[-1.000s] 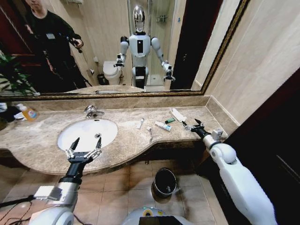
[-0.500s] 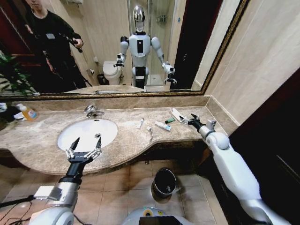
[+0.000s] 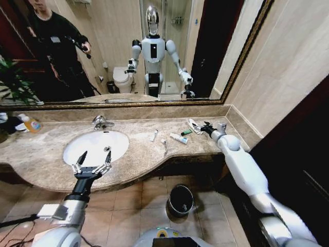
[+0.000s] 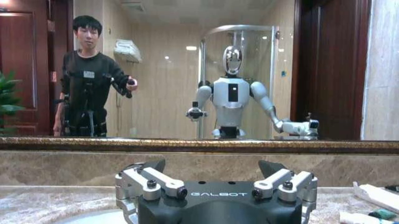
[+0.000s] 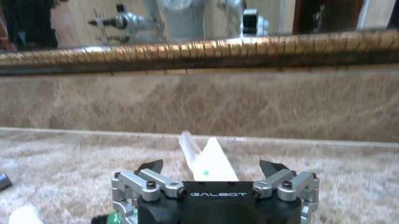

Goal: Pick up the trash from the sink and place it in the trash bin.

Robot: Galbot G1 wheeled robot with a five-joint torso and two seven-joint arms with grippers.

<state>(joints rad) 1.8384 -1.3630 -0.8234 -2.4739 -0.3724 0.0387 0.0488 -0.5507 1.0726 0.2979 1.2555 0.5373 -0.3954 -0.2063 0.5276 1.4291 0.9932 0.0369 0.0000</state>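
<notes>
The trash lies on the marble counter to the right of the sink (image 3: pixel 77 154): a small white tube (image 3: pixel 153 135), a white toothbrush (image 3: pixel 164 145), a white-and-green tube (image 3: pixel 178 138), a tiny green packet (image 3: pixel 186 132) and a white folded wrapper (image 3: pixel 193 124). My right gripper (image 3: pixel 202 127) is open and low over the wrapper's right end. In the right wrist view the wrapper (image 5: pixel 212 158) sits between the spread fingers of that gripper (image 5: pixel 210 167). My left gripper (image 3: pixel 92 162) hangs open at the sink's front rim. The black trash bin (image 3: pixel 181 199) stands on the floor under the counter.
A chrome tap (image 3: pixel 101 122) stands behind the sink, and a clear bottle with an orange label (image 3: pixel 32 123) sits at the counter's far left. A mirror spans the back wall and a tiled wall closes off the counter's right end.
My right arm has reached left and toward the back wall, bringing its open gripper from the counter's right end to the wrapper. The left arm has not moved.
</notes>
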